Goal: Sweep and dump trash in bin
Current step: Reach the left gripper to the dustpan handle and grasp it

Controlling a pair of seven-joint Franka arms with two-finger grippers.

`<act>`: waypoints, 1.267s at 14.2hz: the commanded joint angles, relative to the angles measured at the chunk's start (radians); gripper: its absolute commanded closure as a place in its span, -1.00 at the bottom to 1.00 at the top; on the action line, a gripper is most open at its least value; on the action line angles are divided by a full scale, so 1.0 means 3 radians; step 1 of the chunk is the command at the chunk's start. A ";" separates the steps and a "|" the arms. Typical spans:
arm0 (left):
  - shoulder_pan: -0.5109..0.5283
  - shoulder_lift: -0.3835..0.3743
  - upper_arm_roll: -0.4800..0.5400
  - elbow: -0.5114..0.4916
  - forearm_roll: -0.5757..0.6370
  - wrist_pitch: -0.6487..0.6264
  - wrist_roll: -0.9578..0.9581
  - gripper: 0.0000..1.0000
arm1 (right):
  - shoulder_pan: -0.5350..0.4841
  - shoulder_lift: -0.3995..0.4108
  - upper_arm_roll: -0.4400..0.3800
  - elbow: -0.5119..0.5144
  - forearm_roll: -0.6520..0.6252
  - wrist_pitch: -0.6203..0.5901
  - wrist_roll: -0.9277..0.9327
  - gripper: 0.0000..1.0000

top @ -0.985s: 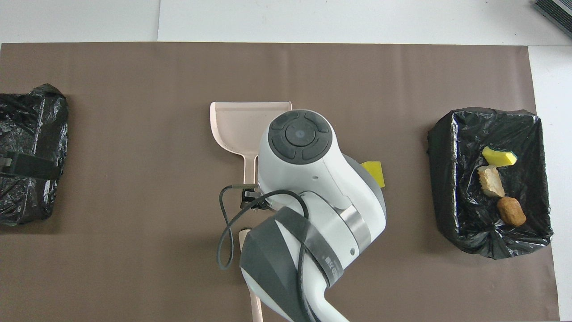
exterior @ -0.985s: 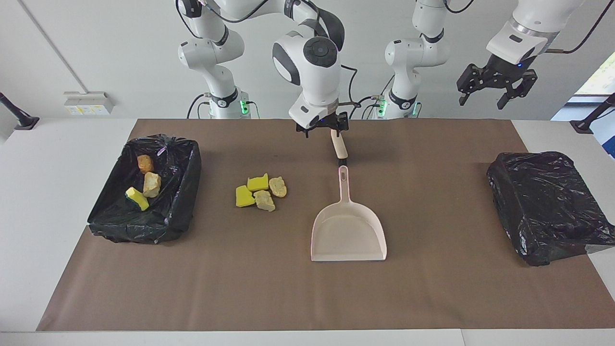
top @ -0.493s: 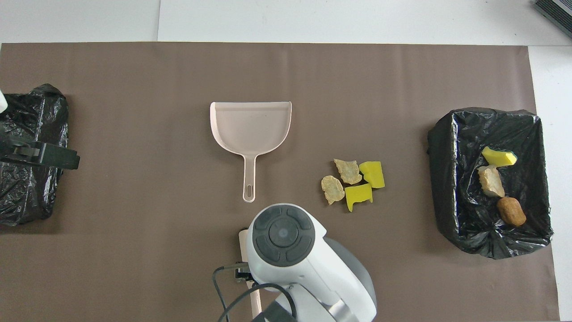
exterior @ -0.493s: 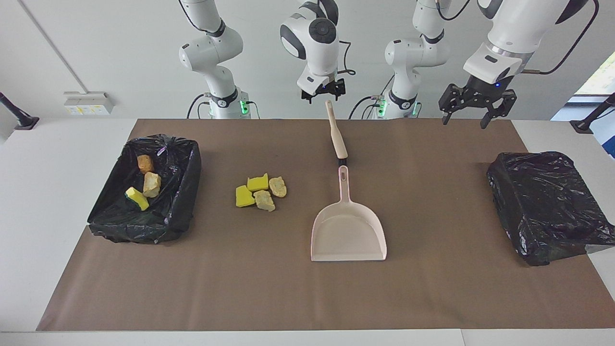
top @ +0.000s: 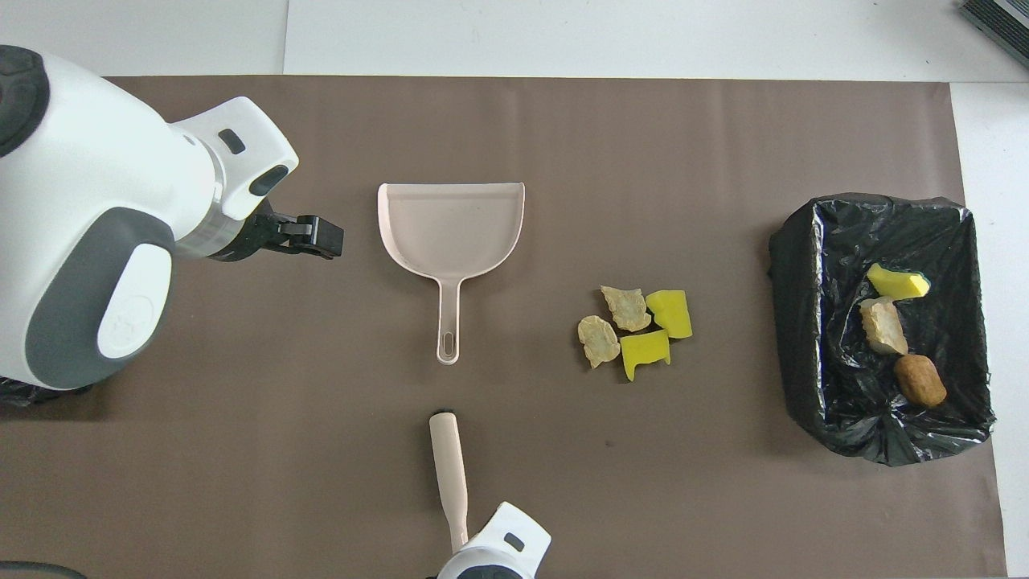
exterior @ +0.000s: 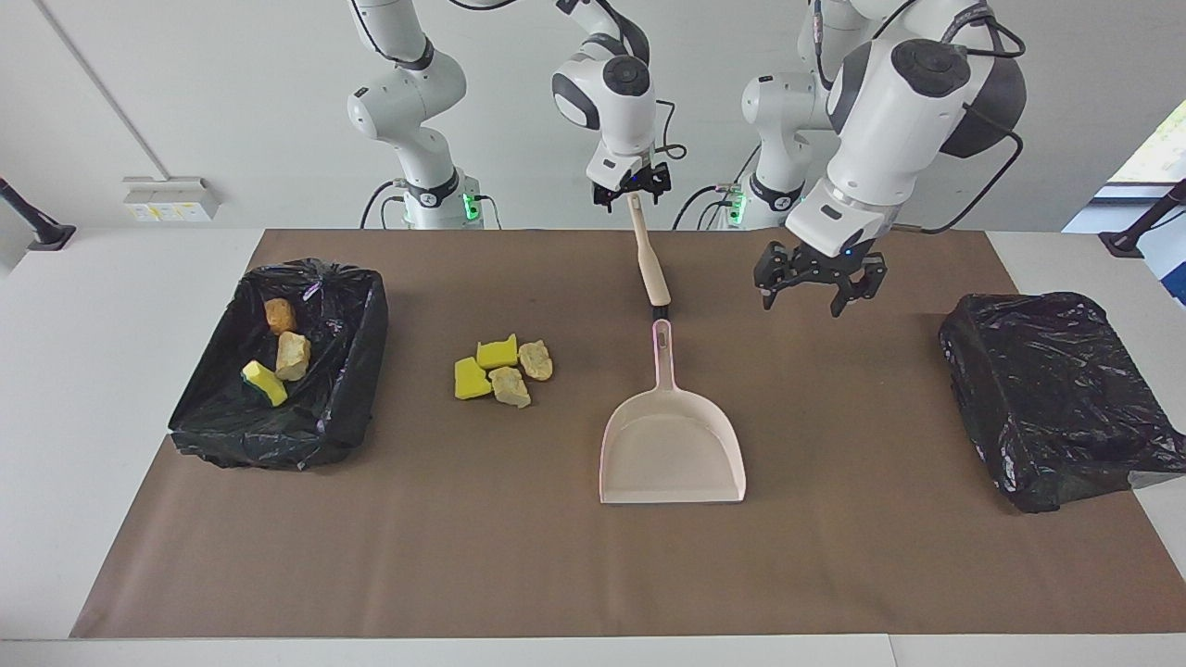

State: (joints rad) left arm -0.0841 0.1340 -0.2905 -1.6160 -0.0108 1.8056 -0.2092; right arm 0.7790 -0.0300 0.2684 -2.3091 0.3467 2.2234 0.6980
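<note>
Dustpan lies flat mid-counter on the brown mat, handle pointing toward the robots. Everything below is placed off the dustpan.

Trash: four scraps sit in a tight cluster on the mat beside the dustpan, toward the right arm's end, two yellow sponge bits and two tan lumps touching each other. Three more scraps lie in the open bin, well apart from the dustpan at the right arm's end: one sponge, one tan lump, one orange-brown lump.

Brush lies nearer the robots than the dustpan, its tip just beside the dustpan handle's end, not clearly touching.

Right gripper is up over the robot-side end of the brush; jaws spread, nothing pinched, though contact with the brush is hard to tell.

Left gripper hangs in the air beside the dustpan handle, toward the left arm's end; jaws spread, empty.

Second bin, wrapped in black plastic, sits well apart from the dustpan at the left arm's end.
</note>
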 commanded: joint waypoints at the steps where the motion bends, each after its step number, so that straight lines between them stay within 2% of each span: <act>1: 0.0091 0.0069 -0.0202 -0.0217 0.0082 0.0300 -0.0207 -1.00 | 0.0093 0.0126 -0.0020 0.0022 0.0082 0.0156 0.0066 -1.00; 2: 0.0106 0.0136 -0.0278 -0.0233 0.0092 0.0403 -0.0269 -1.00 | 0.0093 0.0131 -0.0015 0.0027 0.0082 0.0172 0.0066 -0.78; 4: 0.0106 0.0386 -0.0472 -0.0233 0.0356 0.0541 -0.0518 -1.00 | 0.0093 0.0131 -0.0020 0.0032 0.0077 0.0157 0.0056 0.27; 5: 0.0117 0.0483 -0.0575 -0.0263 0.0490 0.0648 -0.0682 -1.00 | 0.0093 0.0131 -0.0020 0.0047 0.0072 0.0126 0.0061 0.53; 6: 0.0147 0.0545 -0.0631 -0.0365 0.0572 0.0796 -0.0774 -1.00 | 0.0093 0.0131 -0.0020 0.0063 0.0046 0.0100 0.0066 0.57; 8: 0.0137 0.0586 -0.0683 -0.0549 0.0573 0.1032 -0.0796 -1.00 | 0.0088 0.0131 -0.0025 0.0078 0.0036 0.0095 0.0086 1.00; 9: 0.0117 0.0662 -0.0744 -0.0565 0.0598 0.1083 -0.0857 -1.00 | 0.0068 0.0121 -0.0030 0.0114 0.0036 0.0039 0.0142 1.00; 11: 0.0106 0.0846 -0.0897 -0.0565 0.0944 0.1191 -0.1178 -1.00 | -0.0044 0.0075 -0.0046 0.0241 0.0031 -0.0271 0.0163 1.00; 13: 0.0091 0.1010 -0.0964 -0.0575 0.1170 0.1237 -0.1419 -1.00 | -0.0152 -0.0144 -0.0046 0.0237 0.0020 -0.0543 0.0133 1.00; 17: 0.0086 0.1011 -0.0990 -0.0570 0.1171 0.1207 -0.1455 -1.00 | -0.0448 -0.0584 -0.0046 0.0160 -0.0061 -0.1233 0.0112 1.00; 18: 0.0086 0.1011 -0.1000 -0.0560 0.1171 0.1222 -0.1450 -0.71 | -0.0535 -0.0681 -0.0046 0.0135 -0.0178 -0.1401 0.0077 1.00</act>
State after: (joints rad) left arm -0.0632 0.4420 -0.5811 -1.7803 0.3148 2.1597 -0.6210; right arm 0.6661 -0.1555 0.2477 -2.2284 0.3294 1.8668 0.7273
